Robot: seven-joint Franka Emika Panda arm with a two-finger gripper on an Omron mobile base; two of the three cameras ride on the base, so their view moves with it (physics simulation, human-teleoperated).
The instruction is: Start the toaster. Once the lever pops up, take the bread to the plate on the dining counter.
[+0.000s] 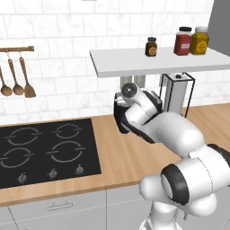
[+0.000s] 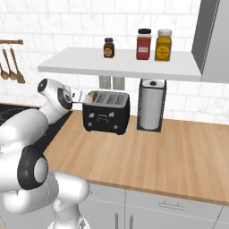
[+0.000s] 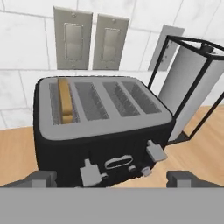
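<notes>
The black toaster (image 3: 100,131) stands on the wooden counter against the tiled wall, with several slots in its top. A tan slice of bread (image 3: 65,100) stands in the leftmost slot, its top edge showing. Two pale levers (image 3: 90,173) sit low on the toaster's front. My gripper (image 3: 112,177) is open, its fingertips (image 3: 40,178) spread wide just in front of the toaster and holding nothing. From the right base view the gripper (image 2: 87,96) hovers at the toaster's (image 2: 106,112) upper left corner. The plate and the dining counter are out of view.
A wire-framed paper towel stand (image 2: 151,105) stands right beside the toaster. A white shelf (image 2: 120,65) with three jars hangs low over both. A black hob (image 1: 45,150) lies to the left, and wooden utensils (image 1: 17,78) hang on the wall. Two wall switches (image 3: 89,41) sit behind the toaster.
</notes>
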